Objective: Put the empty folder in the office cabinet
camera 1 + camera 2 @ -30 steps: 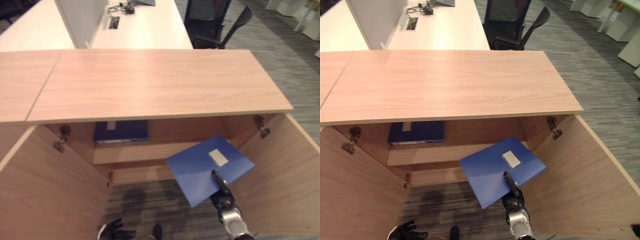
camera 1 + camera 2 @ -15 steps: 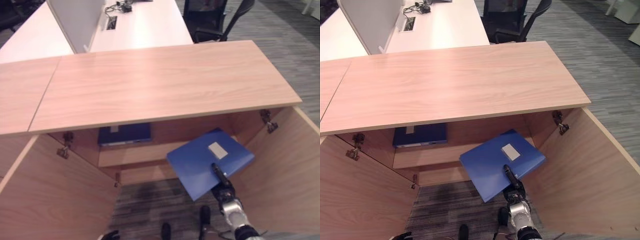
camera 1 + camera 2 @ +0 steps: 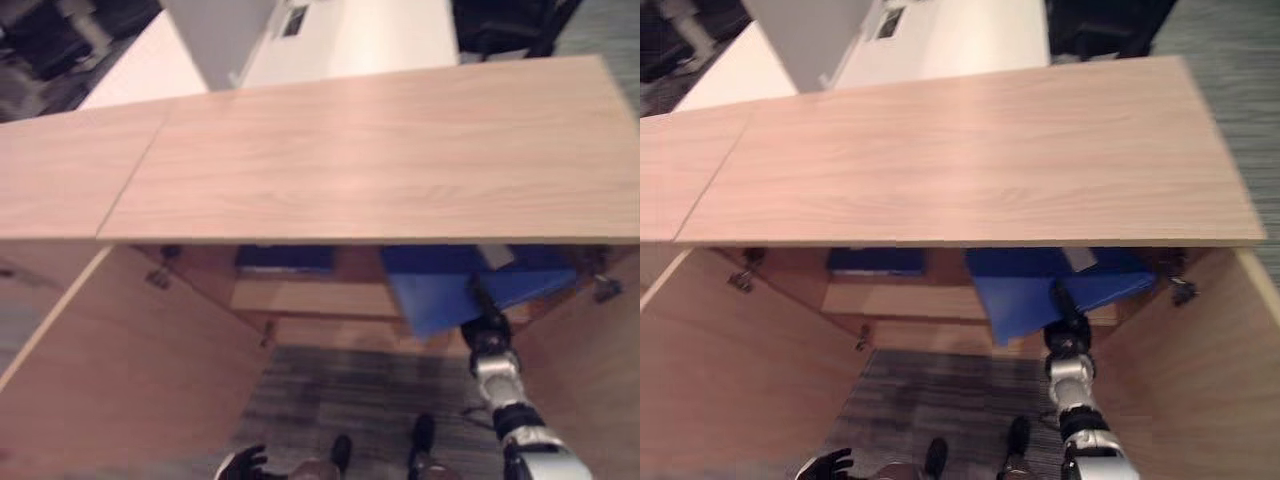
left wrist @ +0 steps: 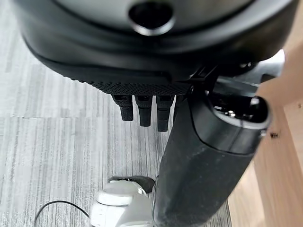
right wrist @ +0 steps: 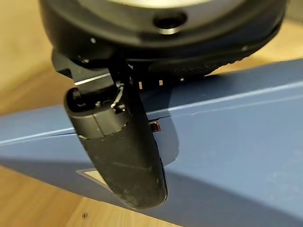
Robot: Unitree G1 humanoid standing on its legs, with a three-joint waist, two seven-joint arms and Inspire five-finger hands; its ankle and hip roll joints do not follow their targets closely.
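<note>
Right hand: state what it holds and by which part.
The right hand grips the blue folder at its near edge, thumb on top. The left hand hangs empty.

Floor: grey striped carpet [image 3: 930, 385], running under the open doors; light wood counter top [image 3: 380, 150] spans the views, with a seam [image 3: 135, 165] toward its left end. Behind it a white desk [image 3: 960, 40] with a grey divider panel [image 3: 805, 35] and an inset cable box [image 3: 890, 20]; dark office chair [image 3: 1105, 25] at the far right; even indoor light.
</note>
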